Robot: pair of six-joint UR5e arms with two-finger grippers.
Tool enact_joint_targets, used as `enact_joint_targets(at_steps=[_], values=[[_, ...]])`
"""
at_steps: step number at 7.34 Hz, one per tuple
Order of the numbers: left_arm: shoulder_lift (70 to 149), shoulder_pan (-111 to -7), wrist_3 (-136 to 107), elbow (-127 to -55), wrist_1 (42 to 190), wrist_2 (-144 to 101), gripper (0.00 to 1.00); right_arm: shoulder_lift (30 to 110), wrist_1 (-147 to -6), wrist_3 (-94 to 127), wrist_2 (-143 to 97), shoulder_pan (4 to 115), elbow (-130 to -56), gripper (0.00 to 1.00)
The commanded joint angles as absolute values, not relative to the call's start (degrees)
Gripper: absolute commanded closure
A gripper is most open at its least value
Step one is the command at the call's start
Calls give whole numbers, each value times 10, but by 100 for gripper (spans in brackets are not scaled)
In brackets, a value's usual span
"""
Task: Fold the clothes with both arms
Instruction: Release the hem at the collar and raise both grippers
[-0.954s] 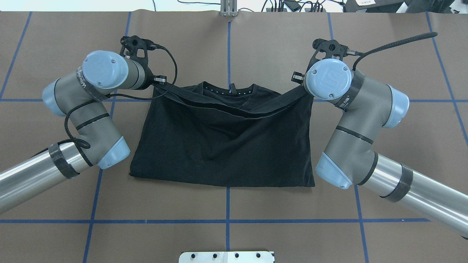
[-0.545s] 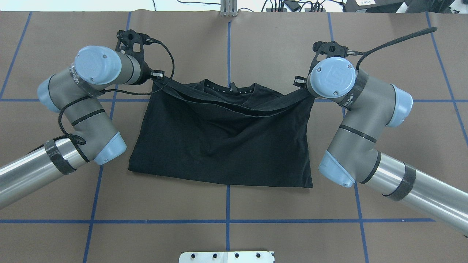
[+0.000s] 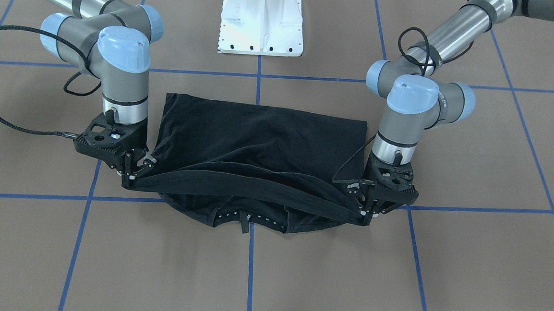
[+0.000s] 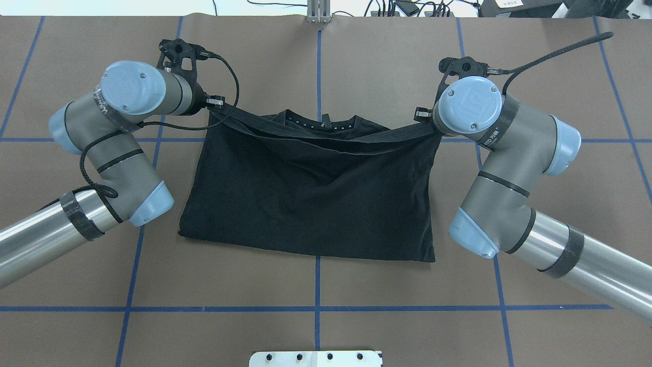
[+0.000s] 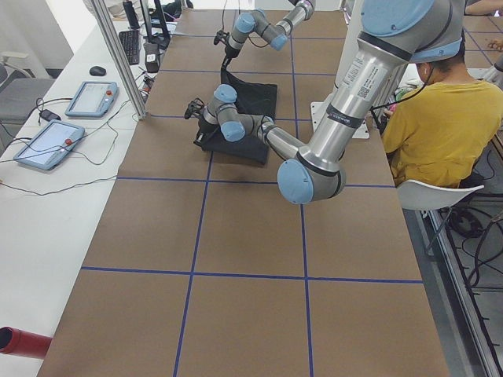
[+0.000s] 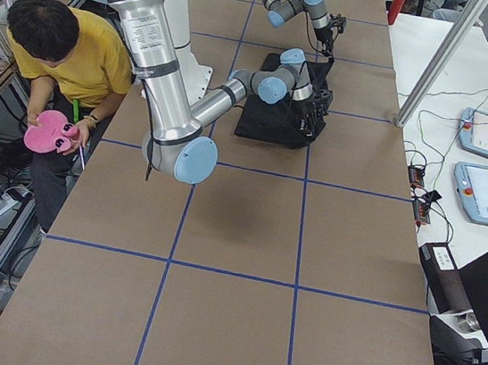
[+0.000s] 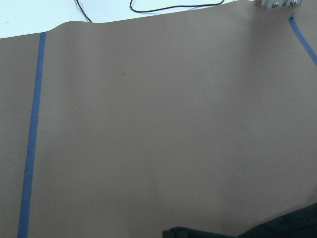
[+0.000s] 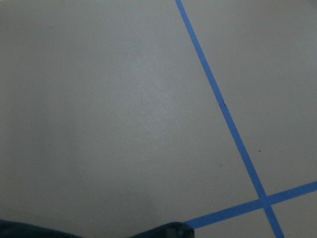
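- The black T-shirt [image 4: 310, 204] lies on the brown table [image 4: 356, 61] between the two arms, with its side nearest the robot flat on the surface.
- The left gripper [image 3: 366, 210] is clenched on one corner of the shirt's raised edge, and the right gripper [image 3: 132, 171] grips the opposite corner.
- That edge stretches between them, sagging slightly in the middle just above the collar [image 3: 244, 217].

We note black T-shirt [image 4: 310, 204], white dots at collar [image 4: 318, 122]; brown table [image 4: 377, 66], blue grid lines [image 4: 407, 308]; arms [image 4: 127, 168] silver-grey, light-blue caps [image 4: 132, 86].
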State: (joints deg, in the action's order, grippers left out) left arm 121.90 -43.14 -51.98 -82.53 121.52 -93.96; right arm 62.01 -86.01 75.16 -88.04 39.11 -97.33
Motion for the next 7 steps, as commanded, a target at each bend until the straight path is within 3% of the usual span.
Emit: enact_joint_targets(at_steps=[1,2,3,4,7], values=[[1219,-431,-519,-824,1216,-940,100,623,-860,742,-881,391,-970,100],[1218,-431,-519,-824,1216,-940,100,623,-860,741,-881,391,-969,100],[1217,-432,-519,-824,1216,-940,67,623,-860,741,-880,391,-966,62],[1213,-431,-510,-824,1222,-939,1,619,-859,744,-877,389,-965,1],[1186,-435,-481,-867,1243,-987,0,622,-858,680,-962,426,-981,0]])
